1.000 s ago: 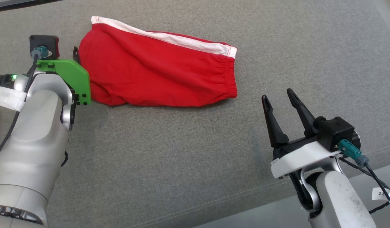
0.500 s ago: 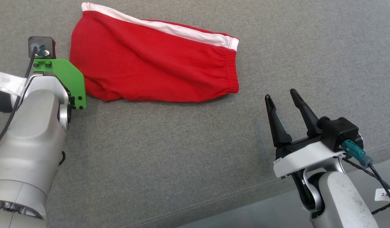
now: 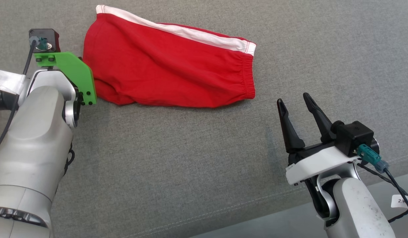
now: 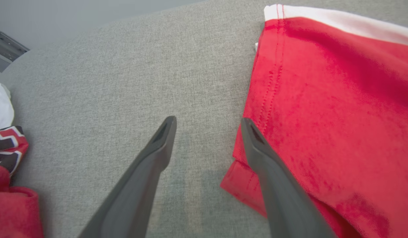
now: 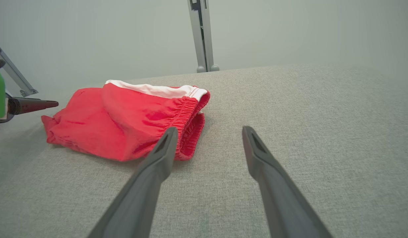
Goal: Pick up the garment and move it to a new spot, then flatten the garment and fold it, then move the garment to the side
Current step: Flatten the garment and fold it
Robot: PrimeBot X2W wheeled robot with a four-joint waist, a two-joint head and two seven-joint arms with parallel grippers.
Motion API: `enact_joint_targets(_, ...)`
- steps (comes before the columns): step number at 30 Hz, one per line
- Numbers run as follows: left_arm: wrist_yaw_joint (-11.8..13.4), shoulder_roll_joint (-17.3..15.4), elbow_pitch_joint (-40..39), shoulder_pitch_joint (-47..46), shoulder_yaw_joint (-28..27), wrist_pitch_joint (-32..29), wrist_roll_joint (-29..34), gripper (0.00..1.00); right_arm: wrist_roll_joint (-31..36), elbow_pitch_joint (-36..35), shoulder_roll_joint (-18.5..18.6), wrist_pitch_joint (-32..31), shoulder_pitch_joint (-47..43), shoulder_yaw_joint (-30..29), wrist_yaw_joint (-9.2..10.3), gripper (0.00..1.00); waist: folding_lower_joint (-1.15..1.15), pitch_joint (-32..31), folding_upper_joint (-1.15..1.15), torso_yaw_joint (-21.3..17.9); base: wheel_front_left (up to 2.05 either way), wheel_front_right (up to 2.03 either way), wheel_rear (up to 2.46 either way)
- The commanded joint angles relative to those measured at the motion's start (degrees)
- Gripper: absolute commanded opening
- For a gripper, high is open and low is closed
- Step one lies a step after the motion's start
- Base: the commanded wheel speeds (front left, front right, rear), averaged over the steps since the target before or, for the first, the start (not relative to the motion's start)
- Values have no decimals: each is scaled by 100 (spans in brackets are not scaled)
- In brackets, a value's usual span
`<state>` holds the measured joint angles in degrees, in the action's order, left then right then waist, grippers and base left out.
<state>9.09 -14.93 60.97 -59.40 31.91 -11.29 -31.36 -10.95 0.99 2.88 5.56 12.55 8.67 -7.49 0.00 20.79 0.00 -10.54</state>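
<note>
Both my jaws standing wide, empty. Am judging shorts point(image 3: 167, 76) soft, light, floppy; prob pinching hem point(image 4: 261, 99) nr L jaws.

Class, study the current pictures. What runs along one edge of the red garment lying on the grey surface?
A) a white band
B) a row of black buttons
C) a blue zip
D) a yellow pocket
A: in the head view a white band runs along the far edge of the red garment. The right wrist view shows it too, beside the gathered elastic opening.
</note>
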Motion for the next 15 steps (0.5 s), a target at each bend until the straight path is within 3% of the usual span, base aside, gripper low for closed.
enact_joint_targets(1, 7, -10, -64, -56, -16, -23, -45, 100, -49, 24, 5, 2, 30, 17, 0, 100, 0, -21, 0, 6, 0, 0, 0)
enact_joint_targets(7, -143, 71, -100, 140, -48, -468, -266, 100, -58, 61, 5, -23, 28, 18, 0, 100, 0, -45, 0, 13, 0, 0, 0)
enact_joint_targets(15, -103, 5, -201, 259, -62, -640, -372, 100, -42, 39, 4, -9, 50, 29, 0, 100, 0, 67, 0, -83, 0, 0, 0)
